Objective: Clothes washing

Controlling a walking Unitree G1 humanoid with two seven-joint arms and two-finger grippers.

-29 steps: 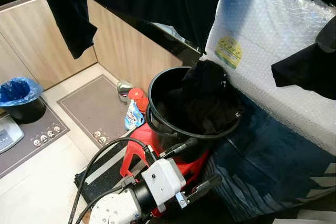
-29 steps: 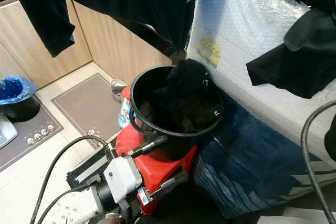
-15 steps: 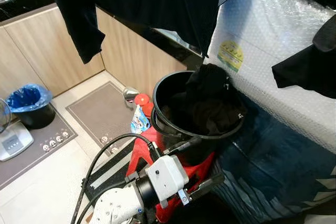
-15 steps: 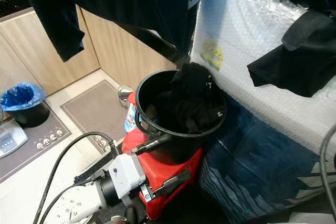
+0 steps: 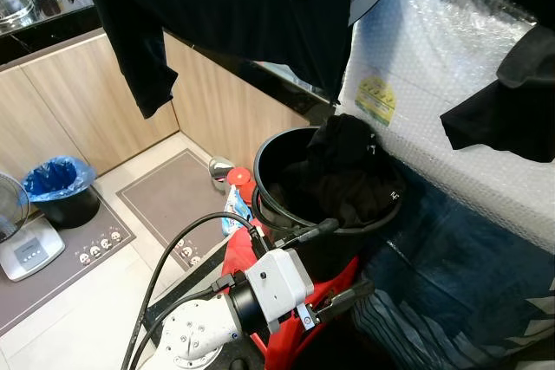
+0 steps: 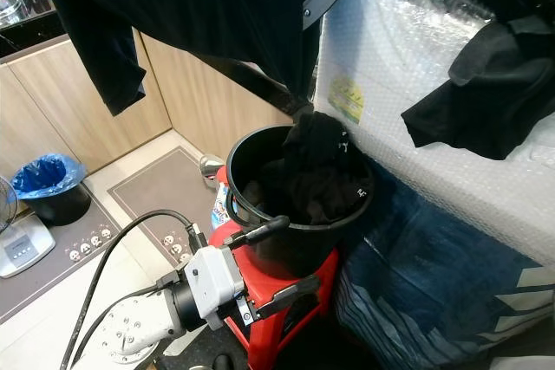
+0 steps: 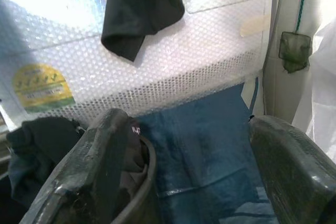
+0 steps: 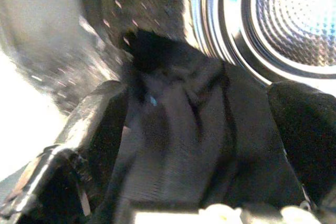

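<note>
My right gripper (image 8: 194,145) is open at a black garment (image 8: 178,129) just before the steel washer drum (image 8: 294,19); my left gripper (image 5: 334,262) waits wide open beside the black round laundry bucket (image 5: 269,149)

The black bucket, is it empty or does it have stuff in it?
Not empty. The black bucket holds dark clothes heaped above its rim.

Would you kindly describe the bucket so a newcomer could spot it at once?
Start at the bubble-wrapped washer. Just before it stands a red stool, and the bucket sits on top. It is black, round and full of dark clothes, unlike the smaller bin with a blue liner.
</note>
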